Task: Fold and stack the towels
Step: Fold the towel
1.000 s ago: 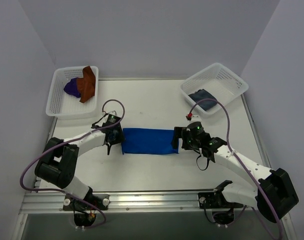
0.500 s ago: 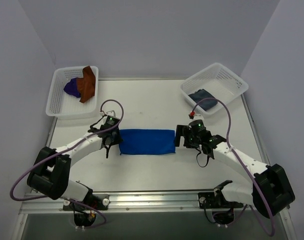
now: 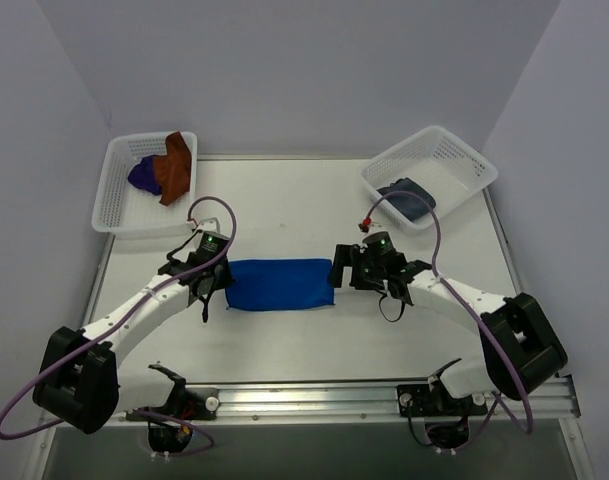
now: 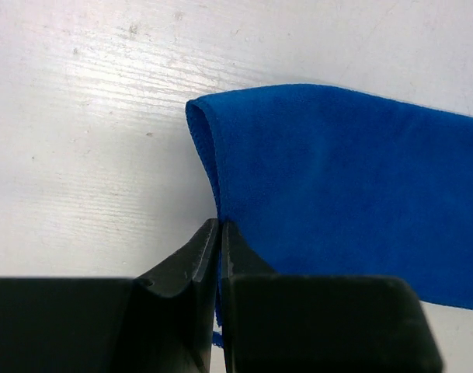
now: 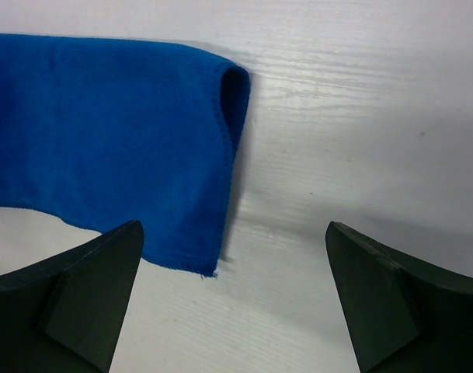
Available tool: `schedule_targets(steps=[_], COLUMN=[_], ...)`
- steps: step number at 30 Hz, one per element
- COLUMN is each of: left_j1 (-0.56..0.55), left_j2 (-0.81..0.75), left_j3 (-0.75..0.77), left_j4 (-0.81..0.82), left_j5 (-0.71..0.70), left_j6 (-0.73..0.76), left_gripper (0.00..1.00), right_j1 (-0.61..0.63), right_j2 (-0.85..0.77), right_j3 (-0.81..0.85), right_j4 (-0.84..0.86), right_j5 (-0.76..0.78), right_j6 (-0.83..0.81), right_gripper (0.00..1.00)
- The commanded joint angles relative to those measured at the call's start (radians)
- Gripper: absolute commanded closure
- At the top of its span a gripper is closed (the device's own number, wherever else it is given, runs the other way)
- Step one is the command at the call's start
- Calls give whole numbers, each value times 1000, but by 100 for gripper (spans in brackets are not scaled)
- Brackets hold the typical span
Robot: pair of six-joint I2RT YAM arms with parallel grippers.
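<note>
The blue towel [image 4: 337, 179] is soft matt cloth, finely napped, its hem stitched. Beneath the towel, the white table [image 4: 81, 140] looks painted, faintly grained and scuffed. My right gripper [image 5: 232, 229] has fingers [image 5: 88, 295] of matt black plastic. Beyond the towel, the left basket [image 3: 109, 195] and right basket [image 3: 452, 158] are white plastic mesh.

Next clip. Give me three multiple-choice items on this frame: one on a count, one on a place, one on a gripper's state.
1. Towels in the left basket: A one; B two; C four.
2. The blue towel lies: A in that basket; B on the table; C over an arm.
3. The left gripper is: A wide open; B out of view; C shut on the blue towel.
1 B: a purple towel and a rust-brown towel show. 2 B: it lies flat on the table. 3 C: its fingers pinch the towel's edge.
</note>
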Motion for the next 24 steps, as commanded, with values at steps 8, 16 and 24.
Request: schedule_targets(steps=[8,16,24], left_j1=[-14,-92,-183], left_j2=[-29,-4,76], left_j3=[69,135,208], left_j4=[-6,1,20], left_j5=[38,33,18], left_j6=[40,57,74], left_gripper=[98,98,98], right_j1=[18,21,21], right_j2=[223,281,318], right_j3=[115,103,79], right_j4=[68,107,140], right_j5=[-27,-68,-104], right_j6=[56,70,80], right_gripper=[35,77,93])
